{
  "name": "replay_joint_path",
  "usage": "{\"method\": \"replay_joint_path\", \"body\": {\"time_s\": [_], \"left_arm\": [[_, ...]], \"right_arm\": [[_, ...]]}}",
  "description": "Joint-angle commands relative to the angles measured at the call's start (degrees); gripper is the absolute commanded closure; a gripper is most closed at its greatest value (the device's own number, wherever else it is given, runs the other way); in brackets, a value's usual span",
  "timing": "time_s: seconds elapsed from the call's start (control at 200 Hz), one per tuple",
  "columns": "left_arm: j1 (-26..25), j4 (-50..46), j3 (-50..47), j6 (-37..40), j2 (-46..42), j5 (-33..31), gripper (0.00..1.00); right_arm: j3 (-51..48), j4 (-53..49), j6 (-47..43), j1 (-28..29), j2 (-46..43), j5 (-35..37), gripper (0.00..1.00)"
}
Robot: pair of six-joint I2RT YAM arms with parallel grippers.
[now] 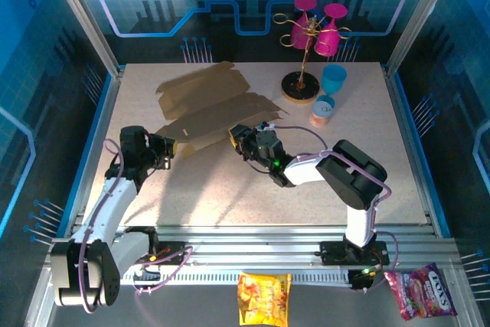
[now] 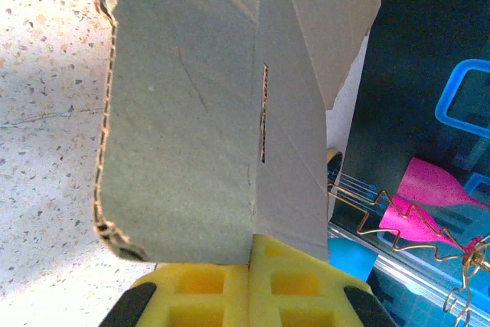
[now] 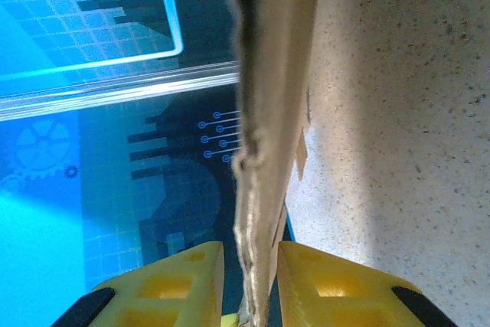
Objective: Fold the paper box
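Paper box (image 1: 207, 105) is a creased sheet held up over the far left-centre of the tabletop (image 1: 230, 197). No wall is raised, so I judge nearly all the folding is left. My left hand (image 1: 170, 146) pinches its near-left flap; my right hand (image 1: 238, 137) straddles the near-right edge, can't tell if clamped. Blue cup (image 1: 334, 78) and small cup (image 1: 322, 111) stand by the rack (image 1: 300, 88) of hung pink cups (image 1: 326, 40), contents unreadable.

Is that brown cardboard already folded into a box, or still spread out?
Still spread out: the paper box is a creased sheet with its flaps splayed, not a closed carton.
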Motion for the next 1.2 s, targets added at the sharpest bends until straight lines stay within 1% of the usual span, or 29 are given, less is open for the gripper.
{"method": "replay_joint_path", "body": {"time_s": [0.0,0.13,0.22,0.34,0.45,0.475,0.48,0.5,0.55,0.585,0.645,0.67,0.775,0.86,0.885,1.041,1.126,1.196], "left_arm": [[0.27,-0.99,1.48,-0.59,-1.13,2.13,1.0],[0.25,-0.99,1.58,-0.73,-1.0,2.33,1.0],[0.25,-0.98,1.65,-0.65,-0.96,2.42,1.0],[0.33,-1.0,1.65,-0.68,-0.85,2.6,1.0],[0.34,-1.58,2.32,-0.37,-1.04,2.82,1.0],[0.34,-2.7,3.01,0.07,-1.21,2.71,1.0],[0.34,-2.94,3.21,0.17,-1.22,2.61,0.99],[0.34,-4.06,4.19,0.9,-1.49,2.34,0.92],[0.38,-8.61,7.5,3.47,-2.31,0.74,0.7],[0.36,-12.29,10.77,5.74,-3.0,-1.05,0.57],[0.34,-18.61,16.91,9.88,-4.04,-4.81,0.44],[0.34,-21.36,19.64,11.57,-4.32,-6.77,0.41],[0.34,-30.61,30.64,16.95,-4.54,-14.68,0.4],[0.34,-34.53,36.83,19.5,-4.8,-19.2,0.4],[0.3,-35.09,37.99,20.09,-4.89,-20.22,0.4],[0.36,-37.82,43.07,21.98,-4.78,-23.4,0.4],[0.36,-38.16,44.56,22.28,-5.09,-24.85,0.4],[0.34,-38.32,45.77,22.8,-4.64,-25.34,0.39]], "right_arm": [[1.81,-4.91,-1.37,-0.7,-0.45,1.56,0.75],[4.39,-6.22,-1.59,-0.49,-0.02,4.18,0.77],[5.11,-5.42,-1.36,-0.41,0.79,5.71,0.81],[6.17,-4.74,-1.13,-0.43,1.48,6.51,0.9],[6.68,-6.92,-2.1,-0.24,-0.11,7.84,1.0],[6.81,-7.77,-2.56,-0.24,-0.87,8.39,1.0],[6.82,-7.98,-2.68,-0.16,-1.1,8.46,1.0],[6.99,-9.03,-3.11,-0.08,-2.0,8.84,1.0],[8.08,-12.95,-4.12,-0.21,-4.43,9.32,1.0],[9.15,-16.31,-4.89,-0.25,-6.57,9.47,1.0],[11.2,-21.09,-7.08,-0.36,-9.94,10.17,1.0],[12.34,-23.15,-8.22,-0.34,-11.34,10.41,1.0],[17.75,-32.17,-12.62,-0.44,-16.43,11.29,1.0],[22.23,-37.97,-16.34,-0.28,-20.19,12.03,1.0],[23.56,-41.13,-17.47,-0.26,-21.39,12.34,1.0],[34.7,-54.95,-24.43,0.96,-27.63,15.75,1.0],[41.62,-61.74,-25.98,1.63,-28.9,16.58,1.0],[47.61,-65.98,-25.94,1.98,-28.29,16.76,1.0]]}}
